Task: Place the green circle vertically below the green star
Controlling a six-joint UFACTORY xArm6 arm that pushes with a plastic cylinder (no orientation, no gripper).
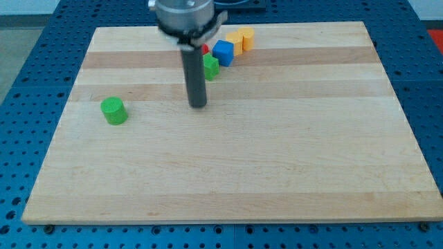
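Red block [205, 49] mostly hidden behind rod; green star [210, 66] partly hidden; no pincer visible.

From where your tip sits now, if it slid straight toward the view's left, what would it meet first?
Probably the green circle, though it lies slightly lower than my tip, so I might only clip its upper edge or miss.

two green blocks [113, 111] [210, 66], one blue [223, 52], one red [205, 49], two yellow-orange [237, 43] [247, 37]
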